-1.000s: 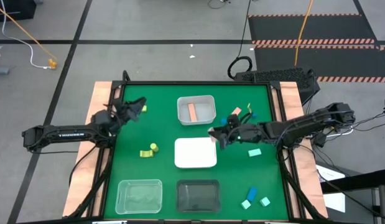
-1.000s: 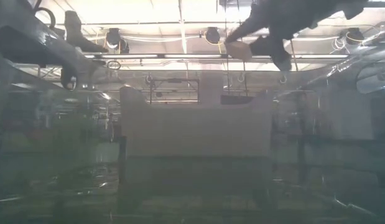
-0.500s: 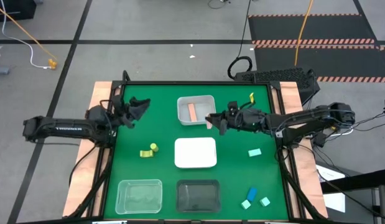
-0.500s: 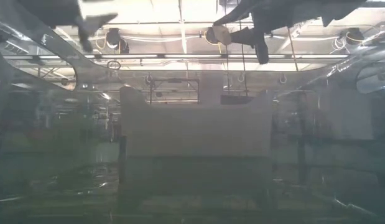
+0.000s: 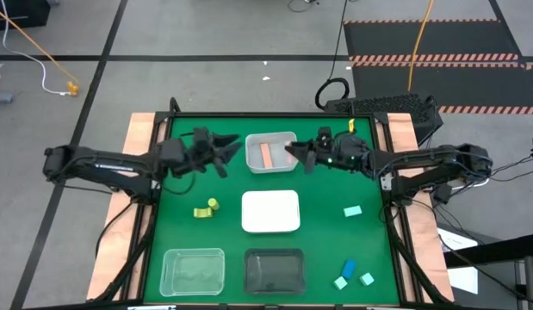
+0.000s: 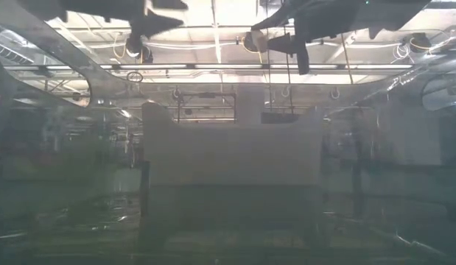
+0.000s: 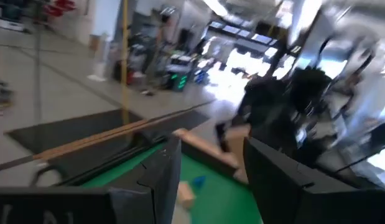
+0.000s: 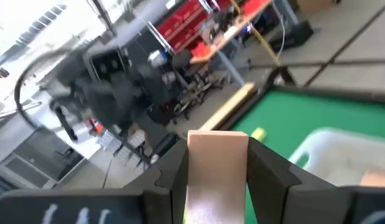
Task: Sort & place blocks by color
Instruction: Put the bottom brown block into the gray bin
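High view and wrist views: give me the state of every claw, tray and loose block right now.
right claw: shut on a salmon block, at the far tray's edge
left claw: empty, fingers apart, beside that tray
far tray: holds one salmon bar
white tray: holds nothing
clear tray: holds nothing
black tray: holds nothing
yellow-green blocks: loose on the mat
mint block: loose on the mat

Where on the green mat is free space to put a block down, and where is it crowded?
Free: the mat between the white tray and the mint block, and the strip left of the yellow-green blocks. Crowded: around the far tray holding a pink block, where the left gripper and right gripper meet.
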Robot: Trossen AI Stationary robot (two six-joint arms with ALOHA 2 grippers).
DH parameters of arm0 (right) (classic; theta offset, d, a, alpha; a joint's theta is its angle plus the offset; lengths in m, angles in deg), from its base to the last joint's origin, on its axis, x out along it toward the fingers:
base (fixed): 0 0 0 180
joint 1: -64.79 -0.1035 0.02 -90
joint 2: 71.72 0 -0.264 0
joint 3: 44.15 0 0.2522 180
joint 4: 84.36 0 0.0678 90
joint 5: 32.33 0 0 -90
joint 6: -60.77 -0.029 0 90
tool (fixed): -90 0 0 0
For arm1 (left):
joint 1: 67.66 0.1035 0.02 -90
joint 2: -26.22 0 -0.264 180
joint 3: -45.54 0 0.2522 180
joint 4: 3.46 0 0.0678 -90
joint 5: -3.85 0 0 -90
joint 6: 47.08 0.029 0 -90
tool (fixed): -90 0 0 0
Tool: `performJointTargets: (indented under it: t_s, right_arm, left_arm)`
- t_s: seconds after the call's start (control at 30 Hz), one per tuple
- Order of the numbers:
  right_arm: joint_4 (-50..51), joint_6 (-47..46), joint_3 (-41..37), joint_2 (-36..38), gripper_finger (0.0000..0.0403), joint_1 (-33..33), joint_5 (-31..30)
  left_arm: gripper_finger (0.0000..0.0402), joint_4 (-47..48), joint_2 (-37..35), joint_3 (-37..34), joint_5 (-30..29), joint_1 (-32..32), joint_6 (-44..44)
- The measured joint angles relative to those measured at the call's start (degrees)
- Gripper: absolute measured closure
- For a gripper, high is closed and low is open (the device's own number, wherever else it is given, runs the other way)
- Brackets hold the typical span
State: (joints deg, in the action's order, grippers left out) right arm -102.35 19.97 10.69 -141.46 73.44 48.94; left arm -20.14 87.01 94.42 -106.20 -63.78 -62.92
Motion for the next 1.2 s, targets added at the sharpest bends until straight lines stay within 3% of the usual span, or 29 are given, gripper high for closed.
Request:
performJointTargets:
  t_s: [0.23, 0.47, 0.73, 0.93, 1.2]
  right_arm:
    - [-3.1, 1.1, 0.0, 0.0, 0.0293, 6.9, 3.3]
    - [-7.3, 2.6, 0.0, 0.0, 0.0293, 12.3, 7.0]
    - [-11.2, 5.7, 0.0, -3.9, 0.0293, 13.5, 7.8]
    - [-16.6, 4.2, 0.8, -9.0, 0.0293, 13.5, 13.2]
    - [-15.4, 11.8, 4.9, -13.2, 0.0293, 13.4, 13.4]
  left_arm:
    - [0.0227, -1.7, 10.5, 5.7, -1.2, 0.1, 9.3]
    - [0.0227, -7.2, 15.9, 12.1, -1.7, 1.4, 20.2]
    - [0.0227, -8.5, 16.1, 15.2, -2.3, 2.5, 20.0]
    - [0.0227, -12.1, 16.1, 15.3, -2.3, 2.5, 17.6]
    - [0.0227, -13.1, 16.1, 15.3, -2.2, 2.5, 12.7]
